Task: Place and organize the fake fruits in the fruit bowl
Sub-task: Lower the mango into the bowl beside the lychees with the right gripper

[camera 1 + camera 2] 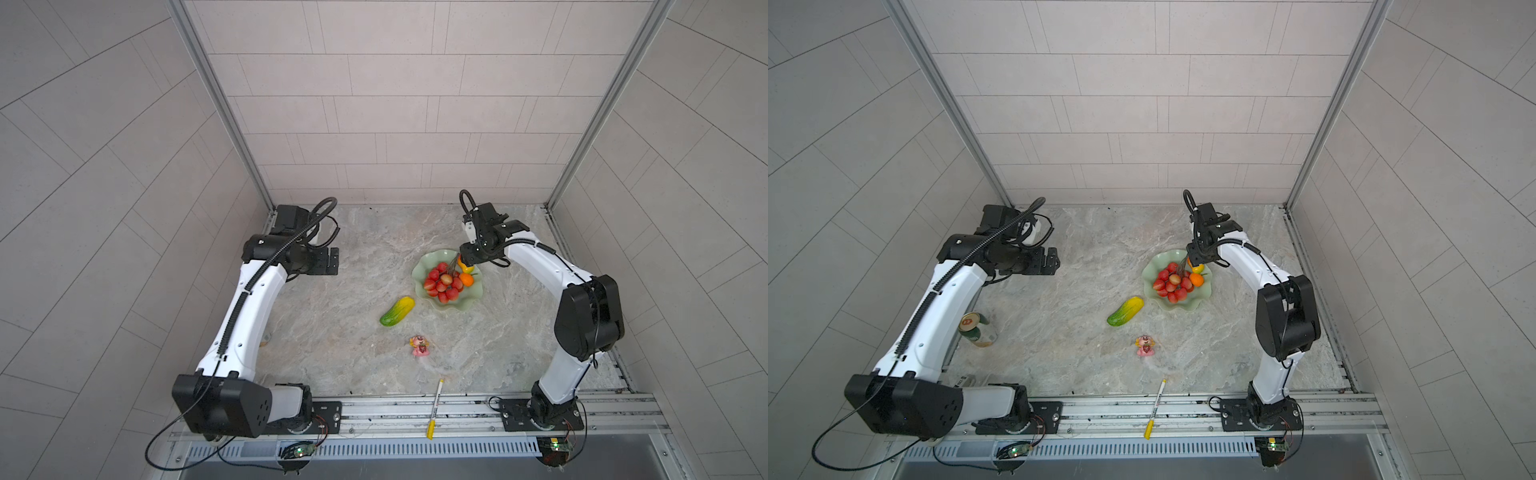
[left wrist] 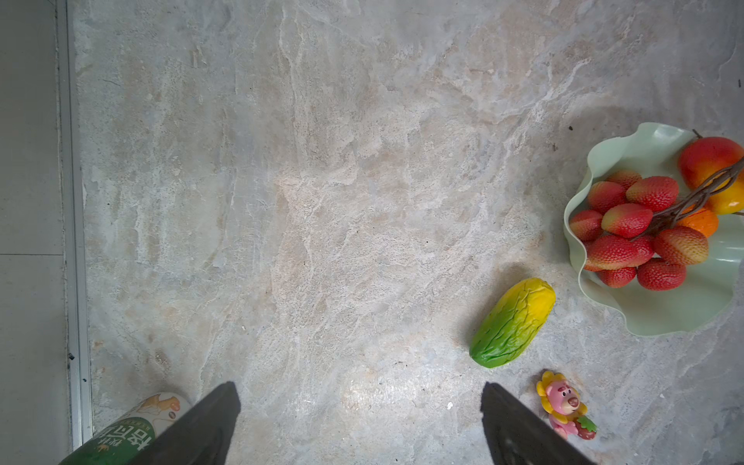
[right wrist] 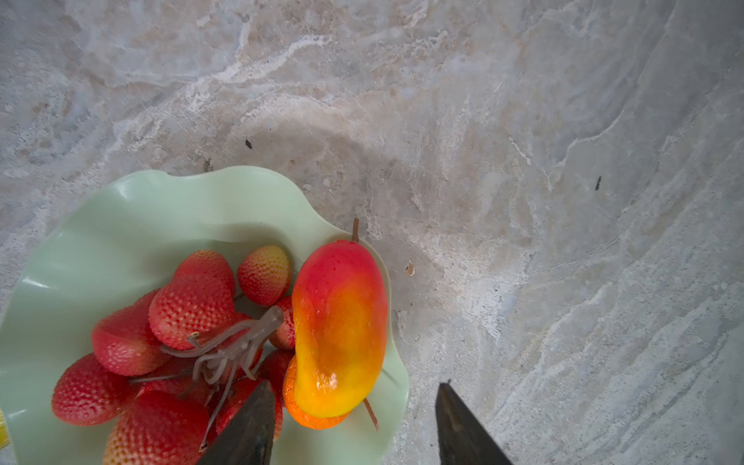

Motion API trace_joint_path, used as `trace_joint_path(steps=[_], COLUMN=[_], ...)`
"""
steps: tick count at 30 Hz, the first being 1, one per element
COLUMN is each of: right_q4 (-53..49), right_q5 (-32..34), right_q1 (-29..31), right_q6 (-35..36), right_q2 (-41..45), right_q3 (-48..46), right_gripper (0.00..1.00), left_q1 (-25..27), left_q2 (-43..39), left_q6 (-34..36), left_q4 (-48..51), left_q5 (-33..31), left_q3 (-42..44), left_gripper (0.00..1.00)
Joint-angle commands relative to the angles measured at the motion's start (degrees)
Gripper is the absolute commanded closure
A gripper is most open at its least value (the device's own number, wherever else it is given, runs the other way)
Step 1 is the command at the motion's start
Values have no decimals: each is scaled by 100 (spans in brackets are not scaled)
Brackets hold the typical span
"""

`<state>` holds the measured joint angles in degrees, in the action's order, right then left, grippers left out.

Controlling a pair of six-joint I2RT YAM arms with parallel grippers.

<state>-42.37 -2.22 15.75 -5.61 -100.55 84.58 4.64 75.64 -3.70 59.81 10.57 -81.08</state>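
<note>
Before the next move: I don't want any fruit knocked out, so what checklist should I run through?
1. The red-yellow mango lies inside the mint-green wavy-rimmed bowl: ok.
2. The right gripper is open, mango not gripped: ok.
3. The left gripper is open and empty: ok.
4. The elongated green-to-yellow fruit is in the bowl: not ok, it lies on the marble table beside it.
5. The small pink figurine is apart from that fruit: ok.

1. Green can [image 2: 120, 437] on the table: white Chinese characters on its side, cut off and too skewed to read.
2. Yellow-and-white pen [image 1: 435, 409]: tiny dark print on the barrel, illegible.
</note>
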Motion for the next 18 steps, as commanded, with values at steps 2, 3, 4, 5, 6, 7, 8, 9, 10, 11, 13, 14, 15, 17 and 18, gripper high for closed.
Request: trace_joint_path(steps=[2,3,4,5,6,7,8,9,10,11,13,14,15,17,18], right_q4=[-154,-128,-87,-42,-7,38,93,129,165,206,269,297,325,373,401], right_q5=[165,146,90,7,-57,-136,-210,-278,-349,-402,-501,-552,-597,-678,-732], right_q1=[0,-10,-32,-57,-76,-94,-113,-131,-149,-166,-194,-210,-225,-254,-263], right_q6=[-44,-59,-65,-84,-98,-112,-131,-142,-152,-172,-198,-209,-217,-247,-265], right_q2=[177,148,111,70,34,-19,-81,-127,-176,-220,-292,-328,-359,-419,-452], right_q3=[-140,-160,-178,-195,-202,-205,-205,-205,-207,-205,-213,-213,-213,-213,-218], right_gripper=[42,42,42,42,42,43,43,44,44,44,44,45,45,49,49], left_q1=[19,18,19,19,15,19,19,15,23,19,17,19,17,10,19], left_q2=[-5,3,4,-5,-13,-18,-26,-40,-49,-49,-49,-49,-41,-27,-15], left_q6=[71,72,72,77,72,72,76,74,72,72,77,72,78,72,72], left_q4=[-40,-40,-40,-35,-39,-33,-31,-31,-31,-22,-22,-22,-22,-22,-22], left_q5=[46,42,42,44,34,26,16,22,16,-2,-7,-11,-11,1,11], left_q3=[-31,-31,-31,-31,-22,-22,-22,-14,-13,-13,-13,-18,-22,-38,-47], left_gripper=[0,0,0,0,0,0,0,0,0,0,0,0,0,0,0])
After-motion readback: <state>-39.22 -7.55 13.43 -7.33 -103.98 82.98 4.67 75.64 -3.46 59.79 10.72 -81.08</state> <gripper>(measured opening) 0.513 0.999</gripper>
